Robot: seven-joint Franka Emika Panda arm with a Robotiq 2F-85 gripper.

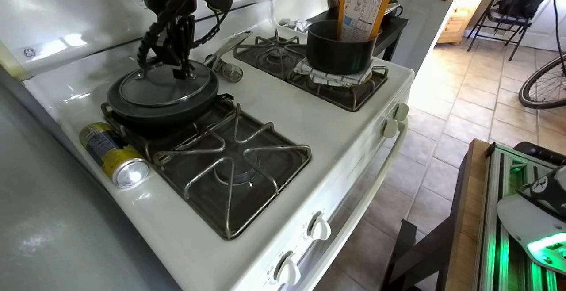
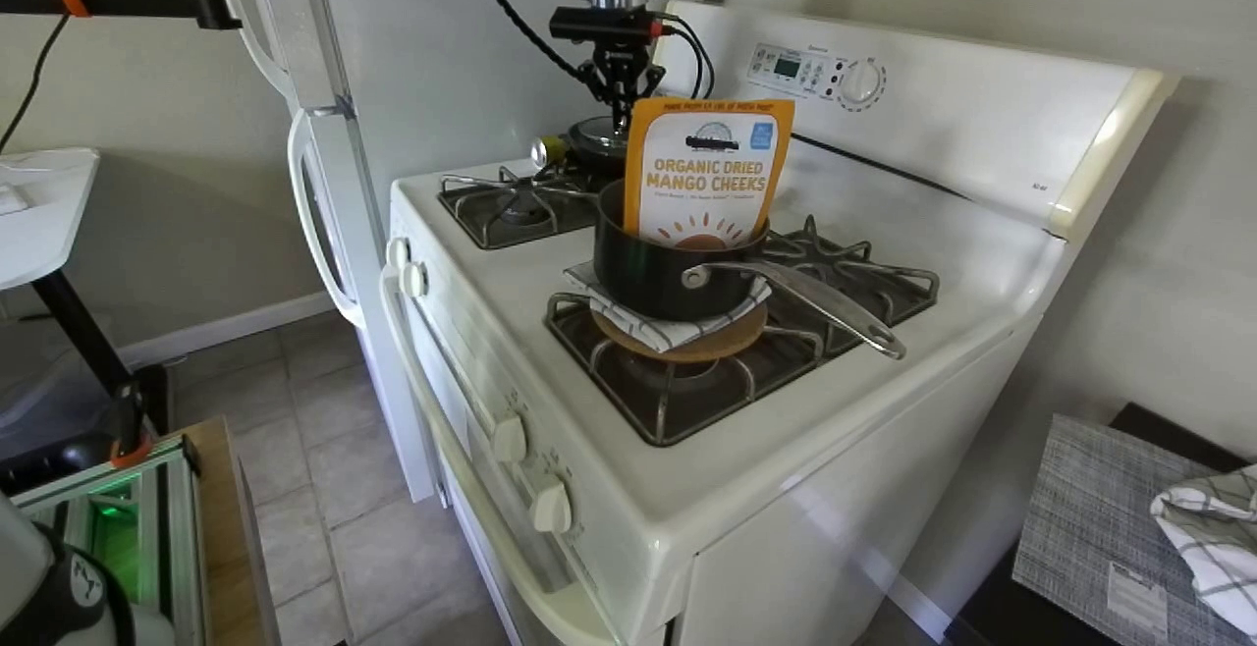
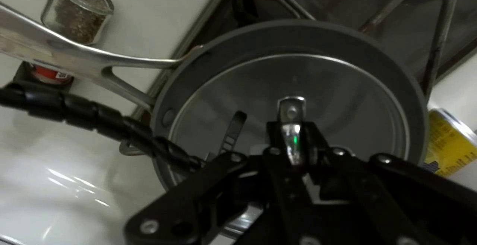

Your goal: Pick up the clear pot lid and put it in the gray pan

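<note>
The gray pan (image 1: 177, 110) sits on the back burner beside the stove's back panel. Its rim also shows in the wrist view (image 3: 298, 36). The clear pot lid (image 1: 150, 86) is over the pan; its glass also shows in the wrist view (image 3: 343, 92). I cannot tell whether its edge touches the pan. My gripper (image 1: 185, 73) points down over the lid's middle. In the wrist view, its fingers (image 3: 292, 137) are closed around the lid's metal loop handle, one on each side. The near part of the lid is hidden behind the gripper.
A yellow can (image 1: 114, 154) lies beside the pan. A glass jar (image 3: 78, 12) lies near the pan's long handle (image 3: 67, 51). A black pot (image 2: 668, 278) holding an orange bag (image 2: 707, 175) stands on a front burner. A front grate (image 1: 234, 162) adjoins the pan.
</note>
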